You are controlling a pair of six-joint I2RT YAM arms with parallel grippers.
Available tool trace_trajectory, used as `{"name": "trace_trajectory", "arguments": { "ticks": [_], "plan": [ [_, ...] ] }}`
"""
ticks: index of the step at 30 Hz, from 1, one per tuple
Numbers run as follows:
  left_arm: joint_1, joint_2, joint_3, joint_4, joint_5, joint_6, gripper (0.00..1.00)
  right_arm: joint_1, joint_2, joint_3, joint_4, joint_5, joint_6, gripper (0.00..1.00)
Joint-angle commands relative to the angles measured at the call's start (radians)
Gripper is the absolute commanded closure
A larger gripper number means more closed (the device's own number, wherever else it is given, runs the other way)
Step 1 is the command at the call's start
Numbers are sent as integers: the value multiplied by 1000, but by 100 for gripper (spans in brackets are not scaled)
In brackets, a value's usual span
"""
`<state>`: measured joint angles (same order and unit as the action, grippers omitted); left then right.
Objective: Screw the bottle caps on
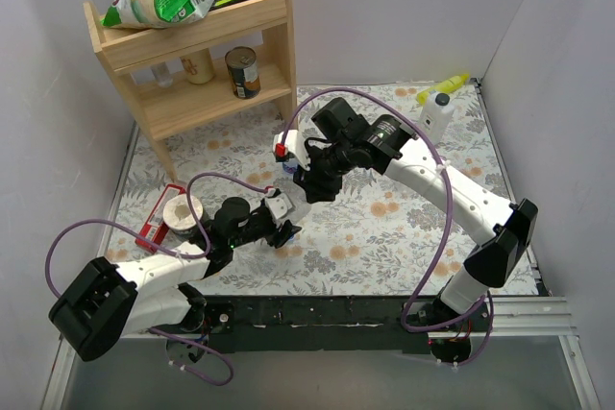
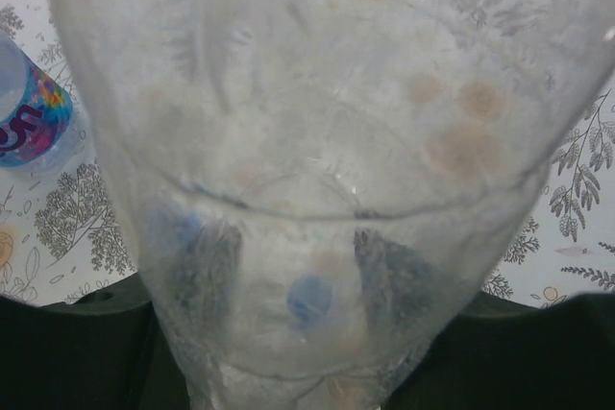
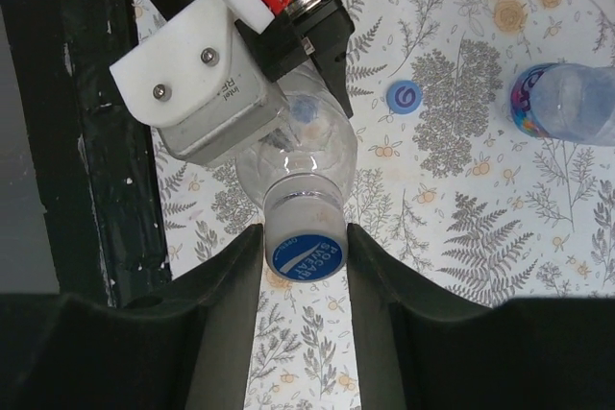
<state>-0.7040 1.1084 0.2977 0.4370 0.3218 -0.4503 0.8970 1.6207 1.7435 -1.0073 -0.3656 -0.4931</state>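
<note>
The right gripper [image 3: 305, 237] fingers open around the blue cap [image 3: 306, 254], which sits on the neck of the clear bottle [image 3: 317, 156]. The left gripper [image 1: 282, 229] clamps that bottle's body, holding it above the floral table [image 3: 461, 237]. A loose cap [image 3: 405, 96] lies beside it, and the labelled bottle [image 3: 565, 103] lies farther out.

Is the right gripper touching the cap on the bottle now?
Not touching. In the right wrist view both fingers of the right gripper stand on either side of the cap on the bottle, with a slight gap.
</note>
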Motion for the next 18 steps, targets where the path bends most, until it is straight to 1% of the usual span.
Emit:
{"name": "trace_trajectory", "arguments": {
  "ticks": [1, 7, 8, 12, 14, 15, 17, 18],
  "plan": [
    [-3, -39, -5, 98, 5, -28, 100, 17, 18, 31, -65, -30, 18, 52],
    [-3, -39, -19, 89, 26, -30, 100, 19, 11, 45, -80, -22, 13, 43],
    [-3, -39, -20, 85, 29, -31, 100, 19, 8, 47, -82, -21, 10, 39],
    [-3, -42, -17, 66, 57, -37, 100, 19, -16, 40, -94, -18, -10, 30],
    [-3, -41, -9, 40, 104, -44, 100, 17, -30, 44, -117, 5, -25, 13],
    [-3, -45, -6, 29, 123, -42, 100, 17, -35, 42, -126, 42, -30, 12],
    [-3, -51, 3, -7, 167, -30, 100, 7, -53, 31, -149, 68, -74, 10],
    [-3, -61, 7, -12, 202, -28, 100, -18, -59, 24, -155, 82, -81, 10]
  ]
}}
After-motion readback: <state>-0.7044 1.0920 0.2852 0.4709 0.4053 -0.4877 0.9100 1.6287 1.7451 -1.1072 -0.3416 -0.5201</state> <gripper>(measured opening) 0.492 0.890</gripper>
